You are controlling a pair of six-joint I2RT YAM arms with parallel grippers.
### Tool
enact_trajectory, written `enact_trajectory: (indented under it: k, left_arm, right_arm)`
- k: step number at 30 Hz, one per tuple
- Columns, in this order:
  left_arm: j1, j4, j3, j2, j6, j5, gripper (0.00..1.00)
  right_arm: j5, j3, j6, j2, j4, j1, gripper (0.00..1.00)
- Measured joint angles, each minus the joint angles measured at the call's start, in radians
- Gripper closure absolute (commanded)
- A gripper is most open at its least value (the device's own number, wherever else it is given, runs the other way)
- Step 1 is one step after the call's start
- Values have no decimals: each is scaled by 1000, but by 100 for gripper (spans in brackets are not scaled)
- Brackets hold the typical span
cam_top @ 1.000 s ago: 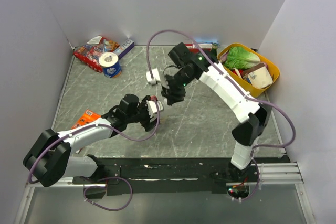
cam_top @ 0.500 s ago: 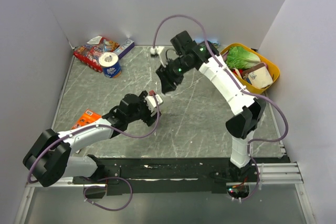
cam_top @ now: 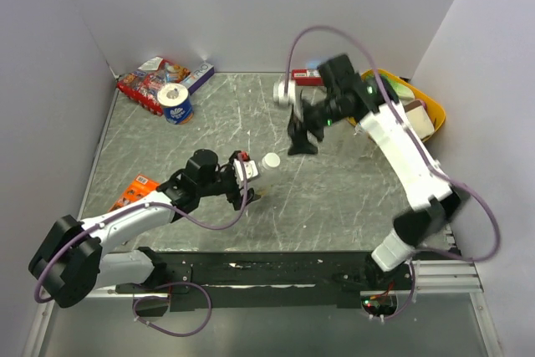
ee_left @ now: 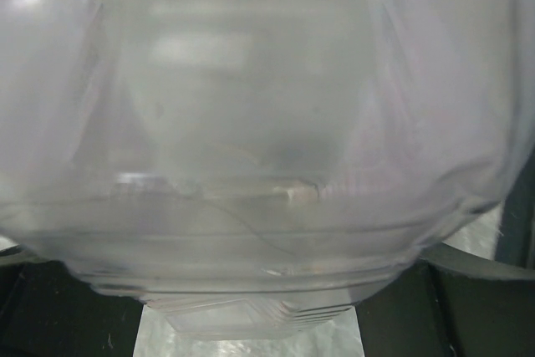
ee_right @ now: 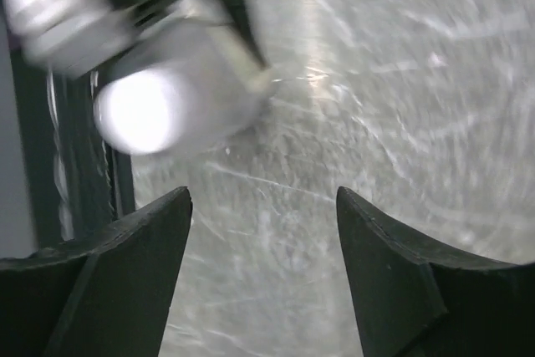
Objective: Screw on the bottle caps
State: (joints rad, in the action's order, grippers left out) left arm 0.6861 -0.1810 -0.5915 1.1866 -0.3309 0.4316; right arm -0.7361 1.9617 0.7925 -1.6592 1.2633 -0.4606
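top external view: left gripper (cam_top: pixel 249 177) clamps a small clear plastic bottle (ee_left: pixel 251 165) wearing a round white cap (cam_top: pixel 270 160). right gripper (cam_top: pixel 301 146) hangs nearby, jaws apart.

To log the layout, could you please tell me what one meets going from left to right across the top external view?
Orange packet → blue can → white cap → right gripper → yellow basket.

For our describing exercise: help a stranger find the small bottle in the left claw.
Follow the left arm to the middle of the grey table. Its claw grips a small clear bottle, the only thing held, tipped with a round white cap.
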Motion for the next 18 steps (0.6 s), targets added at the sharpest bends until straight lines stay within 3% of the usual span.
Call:
enact_trajectory:
  k: [4,7,13,18]
  left_arm:
    - [0,75,-17,3,-45,77,99]
    - [0,113,-39,16,-76,115,99]
    - [0,162,-77,32,-124,159,99]
    - [0,172,-79,32,-165,167,99]
  right_arm:
    - [29,-226,276,210,-37,-137,18]
    - [49,-289,411,294,-63,-200,18]
    - [100,-308,581,303,-100,-257,20]
    - [114,-303,676,263,-73,-275,28]
